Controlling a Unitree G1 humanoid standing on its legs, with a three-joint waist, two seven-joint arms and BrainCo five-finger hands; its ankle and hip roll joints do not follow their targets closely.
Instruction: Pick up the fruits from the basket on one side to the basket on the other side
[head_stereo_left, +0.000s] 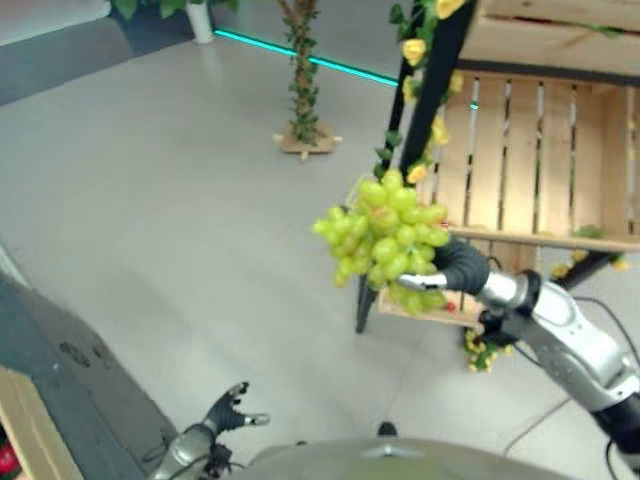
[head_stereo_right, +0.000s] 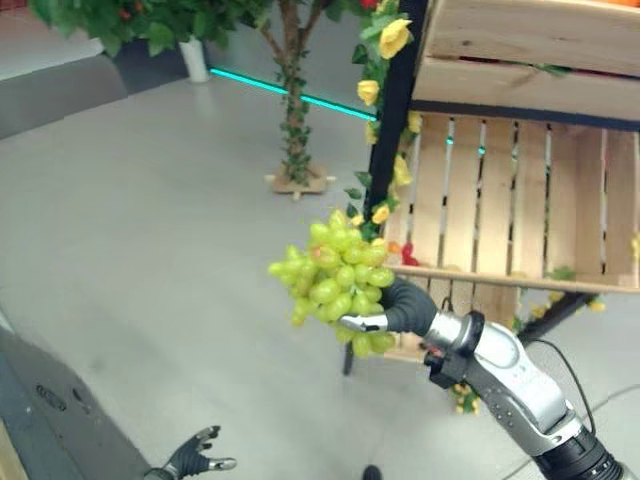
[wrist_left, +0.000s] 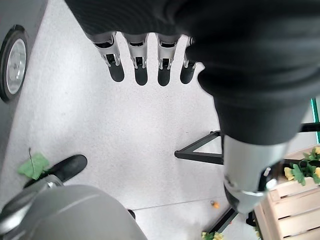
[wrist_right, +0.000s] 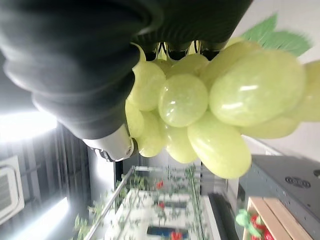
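The right hand (head_stereo_right: 400, 308) has its fingers curled around a bunch of green grapes (head_stereo_left: 385, 240), held aloft before the wooden crate shelf (head_stereo_left: 540, 160). It looks light, knobbly and floppy; gripping near the stem seems safest. The left hand (head_stereo_left: 228, 412) hangs low, fingers loosely spread, holding nothing.

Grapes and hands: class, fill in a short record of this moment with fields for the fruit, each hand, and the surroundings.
Fruit: bunch of green grapes, lifted in the air over the floor
Right hand: right hand curled round the grapes, holding them up beside the wooden crate stand
Left hand: left hand low, fingers straight, holding nothing
Stand: slatted wooden crates on a dark frame, trimmed with yellow flowers
Floor: grey floor, small vine-wrapped post standing on it
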